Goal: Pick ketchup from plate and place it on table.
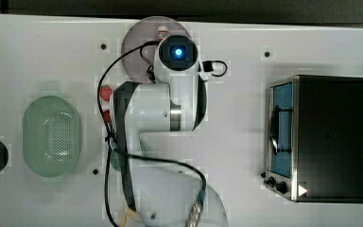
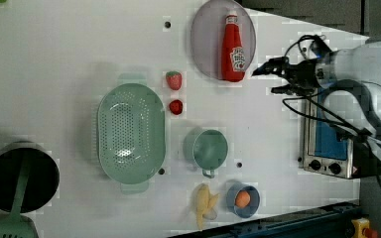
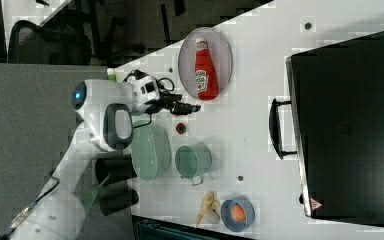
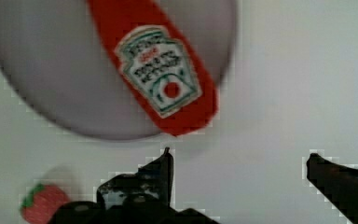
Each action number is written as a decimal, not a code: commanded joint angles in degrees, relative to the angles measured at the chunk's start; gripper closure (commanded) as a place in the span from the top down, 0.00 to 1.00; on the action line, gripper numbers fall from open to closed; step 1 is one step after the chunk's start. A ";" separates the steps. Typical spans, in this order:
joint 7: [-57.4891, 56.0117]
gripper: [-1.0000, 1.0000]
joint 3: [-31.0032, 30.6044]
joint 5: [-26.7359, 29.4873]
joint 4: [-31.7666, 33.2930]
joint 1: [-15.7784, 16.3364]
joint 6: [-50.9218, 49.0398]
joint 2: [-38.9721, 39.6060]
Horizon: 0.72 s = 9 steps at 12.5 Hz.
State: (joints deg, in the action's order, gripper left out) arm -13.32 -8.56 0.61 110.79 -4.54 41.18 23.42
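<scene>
I see the ketchup lying flat on the plate, cap toward the left view's top, base reaching the plate's lower rim. In the wrist view the ketchup base just overhangs the rim of the plate.

The plate sits at the far edge of the table; in the top view the plate nearly touches the table's upper border, so I have little room beyond it.

The gripper hovers off the plate, to the left view's right of the bottle's base, not touching it. Its fingers stand wide apart with nothing between them; in the wrist view, bare table shows between the two dark fingertips.

Clutter below the plate in the left view: two strawberries, a green basket, a green cup, then a banana and a blue bowl near the front edge. A toaster oven bounds the left view's right side.

Open white surface lies between plate and oven, and a broad stretch at the left view's upper left.
</scene>
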 commanded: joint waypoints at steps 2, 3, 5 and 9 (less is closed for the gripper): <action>-21.91 1.00 0.05 -0.02 -6.23 0.40 1.78 5.33; -24.84 1.00 0.05 -0.02 -8.34 0.51 1.79 7.42; -28.33 1.00 0.05 -0.09 -12.32 0.79 1.82 11.24; -29.45 1.00 0.05 -2.27 -18.17 1.59 2.10 17.98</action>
State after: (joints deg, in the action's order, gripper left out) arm -39.53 -7.94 -1.44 94.62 -3.43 43.20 41.41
